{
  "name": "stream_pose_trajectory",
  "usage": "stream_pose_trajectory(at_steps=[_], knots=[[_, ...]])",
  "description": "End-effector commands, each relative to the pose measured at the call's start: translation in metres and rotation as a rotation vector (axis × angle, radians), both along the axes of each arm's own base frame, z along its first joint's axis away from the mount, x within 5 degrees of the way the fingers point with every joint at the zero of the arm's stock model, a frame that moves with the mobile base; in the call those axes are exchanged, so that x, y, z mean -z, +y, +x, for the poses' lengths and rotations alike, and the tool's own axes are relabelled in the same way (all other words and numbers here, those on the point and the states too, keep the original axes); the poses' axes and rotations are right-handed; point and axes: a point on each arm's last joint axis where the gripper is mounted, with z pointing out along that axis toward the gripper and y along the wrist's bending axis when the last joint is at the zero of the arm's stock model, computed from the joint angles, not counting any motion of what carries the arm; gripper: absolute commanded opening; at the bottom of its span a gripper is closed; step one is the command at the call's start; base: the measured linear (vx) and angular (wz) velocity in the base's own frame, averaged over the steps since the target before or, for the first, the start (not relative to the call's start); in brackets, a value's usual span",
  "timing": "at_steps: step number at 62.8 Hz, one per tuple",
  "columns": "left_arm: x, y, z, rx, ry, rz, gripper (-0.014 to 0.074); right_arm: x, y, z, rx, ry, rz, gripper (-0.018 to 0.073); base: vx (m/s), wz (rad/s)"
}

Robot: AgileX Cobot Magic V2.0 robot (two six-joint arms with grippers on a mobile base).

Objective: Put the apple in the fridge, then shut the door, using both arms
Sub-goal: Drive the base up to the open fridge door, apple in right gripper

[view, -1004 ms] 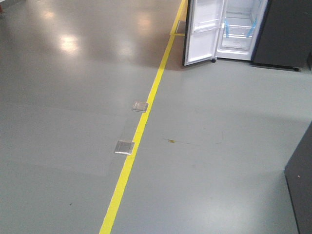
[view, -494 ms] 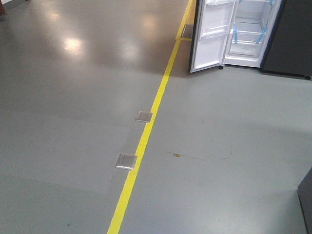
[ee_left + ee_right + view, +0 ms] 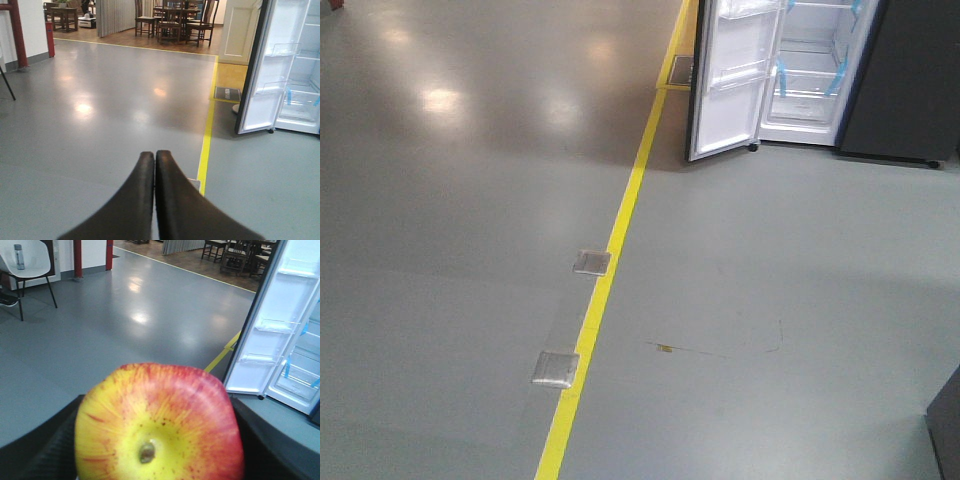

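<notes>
A glossy grey floor [image 3: 770,260] with a yellow taped line [image 3: 620,210] reaches the tall dark grey fridge [image 3: 810,70], its white-lined door [image 3: 730,90] open. The right gripper [image 3: 160,450] pinches the glossy red-and-yellow apple [image 3: 160,420]; the left gripper [image 3: 155,157] is pressed together.

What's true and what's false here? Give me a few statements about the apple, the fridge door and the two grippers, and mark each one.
The right gripper is shut on the apple. True.
The left gripper is open. False: its fingers are pressed together, nothing between them.
The door of the fridge stands open. True.
The apple lies inside the fridge. False: the right gripper holds it, away from the fridge.
A yellow line runs along the floor. True.
</notes>
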Motion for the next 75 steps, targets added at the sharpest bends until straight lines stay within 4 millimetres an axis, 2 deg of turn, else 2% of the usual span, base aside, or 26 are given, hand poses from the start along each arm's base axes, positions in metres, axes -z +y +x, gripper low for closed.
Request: stream_pose_trajectory(at_steps=[1, 75], knots=[[0.0018, -0.0014, 0.0006, 0.018, -0.064, -0.004, -0.0006, -0.0141, 0.0004, -0.0045, 0.014, -0.103, 0.029, 0.0024, 0.26, -0.13], [0.0018, -0.0014, 0.0006, 0.018, -0.064, -0.004, -0.0006, -0.0143, 0.0003, -0.0045, 0.015, -0.104, 0.029, 0.0024, 0.25, -0.11]])
